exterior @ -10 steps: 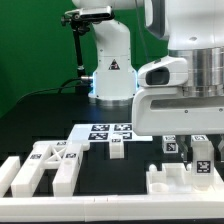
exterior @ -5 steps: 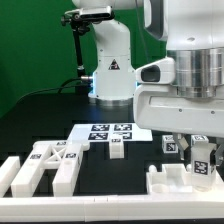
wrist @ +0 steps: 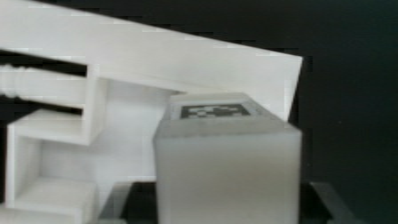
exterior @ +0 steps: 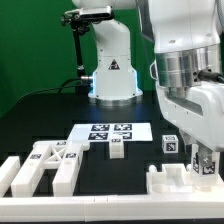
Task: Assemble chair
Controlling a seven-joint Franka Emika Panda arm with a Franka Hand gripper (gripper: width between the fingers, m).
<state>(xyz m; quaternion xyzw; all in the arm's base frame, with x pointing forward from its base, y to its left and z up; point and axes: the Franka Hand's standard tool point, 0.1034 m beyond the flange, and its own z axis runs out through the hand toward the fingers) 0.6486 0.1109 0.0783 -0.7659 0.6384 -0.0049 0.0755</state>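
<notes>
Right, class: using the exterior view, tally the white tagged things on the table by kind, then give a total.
Small tagged cubes: 2 (centre cube, right cube)
Taller tagged block at the gripper: 1
Large chair parts: 1 (slatted frame, possibly several pieces)
The marker board: 1
Total: 5

Shows a matte black bench (exterior: 40, 115) spreading out on every side of the marker board (exterior: 110, 130). Rises behind the marker board into a plain green backdrop (exterior: 30, 50), flat but broken by a second white robot arm. Runs a low white border rail (exterior: 100, 198) in front of the marker board, along the bench's near edge. Sits under soft, even light.
</notes>
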